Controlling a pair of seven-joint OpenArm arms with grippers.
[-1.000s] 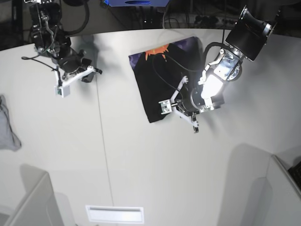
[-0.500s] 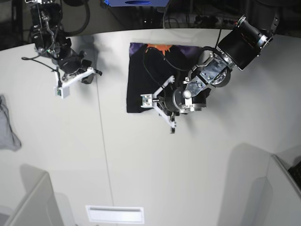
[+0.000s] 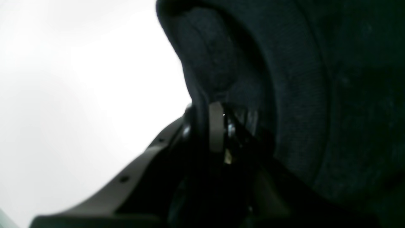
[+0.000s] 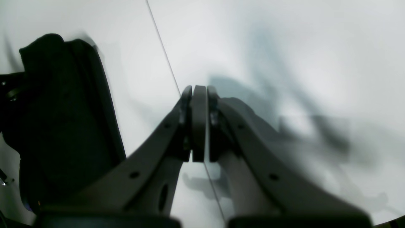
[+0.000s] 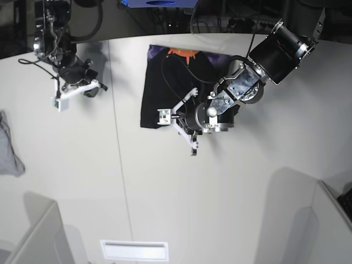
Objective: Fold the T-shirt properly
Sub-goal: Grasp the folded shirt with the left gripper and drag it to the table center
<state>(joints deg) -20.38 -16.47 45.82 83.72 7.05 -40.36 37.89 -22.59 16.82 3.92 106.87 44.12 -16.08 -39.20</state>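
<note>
Base view looks down on a broad white table (image 5: 181, 192) with a thin seam running from its far edge toward the near side; beyond the far edge the room is dark, with cables and a blue box (image 5: 159, 3) just visible at the top. Pale panels rise at the near left and near right corners, and a flat white slot plate (image 5: 133, 250) lies near the front edge. A small grey cloth (image 5: 9, 147) sits at the far left edge, well apart from everything else. The T-shirt (image 5: 159, 88) lies folded into a dark block at the far middle of the table, its orange-and-purple print showing along the far edge. The left arm reaches across it from the right, covering much of its right half — the left gripper (image 5: 184, 124) sits at the shirt's near edge. In the left wrist view the jaws are nearly together with a fold of black cloth (image 3: 253, 79) pinched between them. The right gripper (image 5: 71, 93) hangs over bare table left of the seam, away from the shirt; the right wrist view shows its pads (image 4: 198, 123) pressed together with nothing in them.
</note>
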